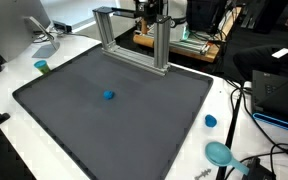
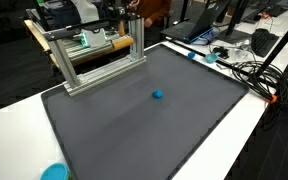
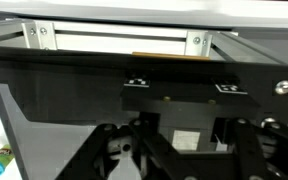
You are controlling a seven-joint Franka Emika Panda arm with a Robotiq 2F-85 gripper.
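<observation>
In an exterior view the claw (image 1: 152,12) hangs over the far end of the metal frame (image 1: 134,38), whose bar runs 10 to 4 o'clock. A blue piece (image 1: 108,96) lies at 7 o'clock on the table (image 1: 29,145).

In an exterior view the blue piece (image 2: 158,95) sits at 4 o'clock from the frame (image 2: 94,45).

In the wrist view the frame (image 3: 114,40) spans 12 o'clock. The claw (image 3: 174,162) is partly open and seems to hold something.

I see a block (image 1: 108,96) near the middle of the mat (image 1: 74,125). A frame (image 1: 131,38) stands on its far edge; a cap (image 1: 211,121) sits beside it on the table (image 1: 4,95).
</observation>
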